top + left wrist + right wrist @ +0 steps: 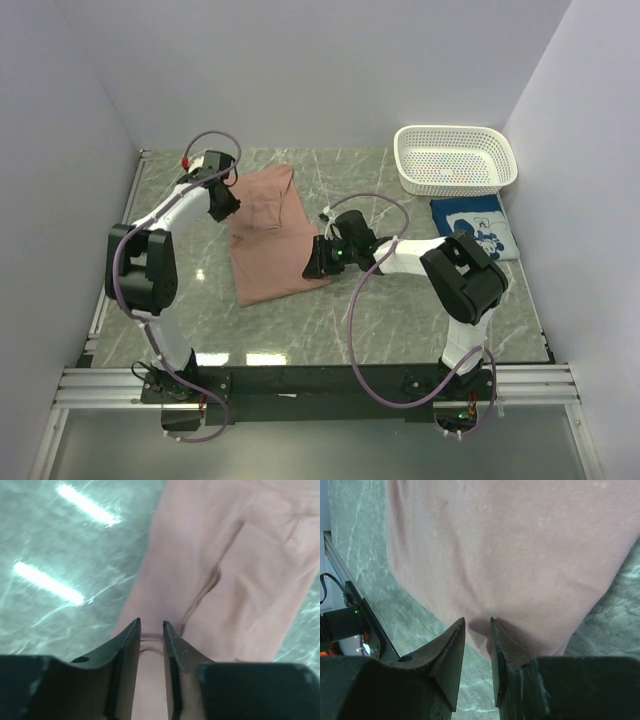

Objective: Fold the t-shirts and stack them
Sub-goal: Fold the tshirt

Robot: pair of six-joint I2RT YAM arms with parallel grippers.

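Over the pink t-shirt [268, 240], wrist views show both jaws part open; overhead adds a blue t-shirt [475, 226].

A flat t-shirt [270, 235] lies on the tabletop [380, 320], left of centre. A folded t-shirt [475, 228] lies well to its right, with a basket [455, 187] just behind it.

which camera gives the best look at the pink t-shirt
Top external: it alone takes in the whole pink t-shirt, with its full outline and where it lies. The left wrist view shows only a creased, seamed patch close up. The right wrist view shows a plain patch and part of one edge.
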